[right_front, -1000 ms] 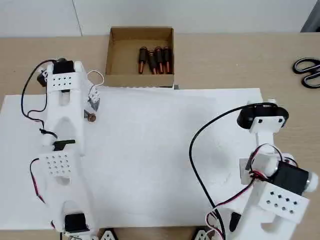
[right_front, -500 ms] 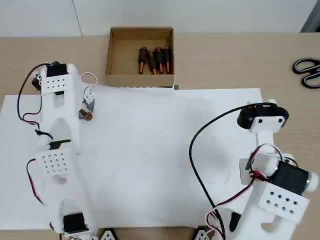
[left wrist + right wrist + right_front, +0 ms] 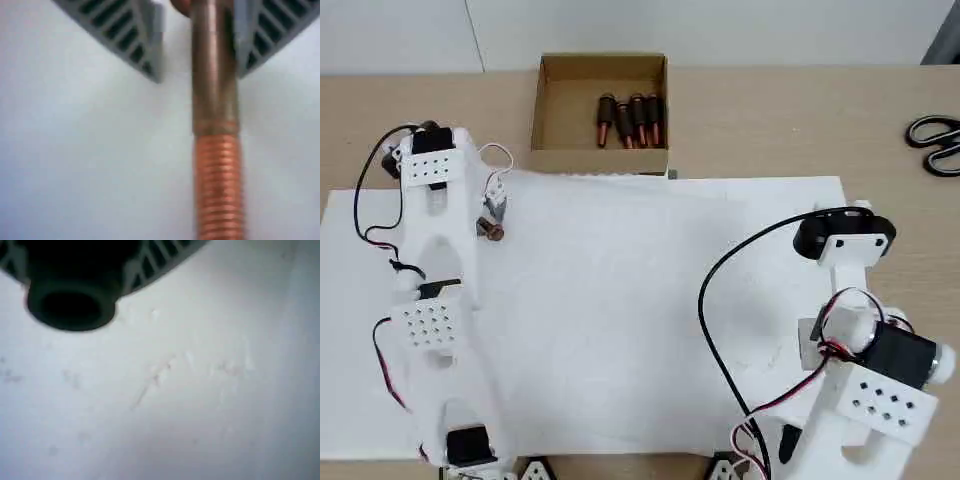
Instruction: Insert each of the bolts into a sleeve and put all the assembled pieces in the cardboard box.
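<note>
My left gripper (image 3: 494, 212) is open around a copper bolt (image 3: 490, 230) near the far left of the white sheet (image 3: 620, 320). The wrist view has the bolt (image 3: 215, 125) running out from between the grey fingers (image 3: 125, 35), smooth shank first and then thread, on the sheet. Close above the sheet at the right, my right gripper (image 3: 75, 285) holds a black sleeve (image 3: 70, 302) with its open bore facing the camera. The cardboard box (image 3: 548, 110) stands beyond the sheet's far edge with several assembled pieces (image 3: 630, 120) lying side by side in it.
Scissors (image 3: 935, 140) lie on the wooden table at the far right. The right arm (image 3: 860, 330) stands folded over the sheet's right edge, with a black cable (image 3: 715, 290) looping out toward the middle.
The left gripper has shifted a little to the left and toward the far edge, and the bolt has moved with it. The right arm has stayed still.
</note>
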